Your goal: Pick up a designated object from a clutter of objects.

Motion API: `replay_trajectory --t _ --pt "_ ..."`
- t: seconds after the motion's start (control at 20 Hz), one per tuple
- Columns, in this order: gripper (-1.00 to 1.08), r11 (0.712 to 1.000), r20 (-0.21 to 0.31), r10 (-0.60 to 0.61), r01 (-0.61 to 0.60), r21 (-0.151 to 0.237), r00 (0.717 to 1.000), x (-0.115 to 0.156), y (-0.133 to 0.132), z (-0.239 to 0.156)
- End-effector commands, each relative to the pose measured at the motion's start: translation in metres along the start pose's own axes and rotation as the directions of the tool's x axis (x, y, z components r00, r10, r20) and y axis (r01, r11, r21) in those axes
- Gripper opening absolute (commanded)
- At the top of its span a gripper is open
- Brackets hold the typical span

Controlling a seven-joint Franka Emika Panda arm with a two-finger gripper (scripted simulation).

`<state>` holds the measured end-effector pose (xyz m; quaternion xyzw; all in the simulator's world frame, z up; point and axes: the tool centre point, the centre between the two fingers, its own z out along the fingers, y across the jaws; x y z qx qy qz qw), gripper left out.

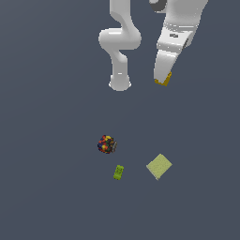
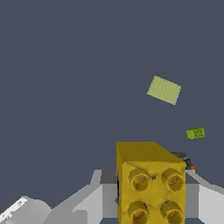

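Gripper (image 1: 162, 80) clamped on studded yellow block (image 2: 150, 183), raised well clear of cup (image 1: 107, 145), green block (image 1: 118, 172) and pale square (image 1: 159, 166). Best kept squeezed firmly, lifted steadily.

Franka Panda arm: white, rounded housings throughout.
The arm (image 1: 120, 44) consists of smooth, glossy white links joined by bulbous curved segments. A dark grey circular joint cap sits near the upper link, and a small dark rectangular marking appears on the forearm housing. In the wrist view, the end effector (image 2: 151, 197) presents flat, light grey angular finger bodies with a darker grey central section.
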<state>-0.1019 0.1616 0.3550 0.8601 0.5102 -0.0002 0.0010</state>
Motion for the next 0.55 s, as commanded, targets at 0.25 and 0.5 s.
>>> replay_trajectory --t 0.25,0.5 --pt "-1.00 1.000 -0.001 0.002 -0.001 0.002 1.000 0.0179 -0.0139 -0.0195" --pt "-1.00 1.000 -0.001 0.002 -0.002 0.002 1.000 0.0174 -0.0121 -0.0184"
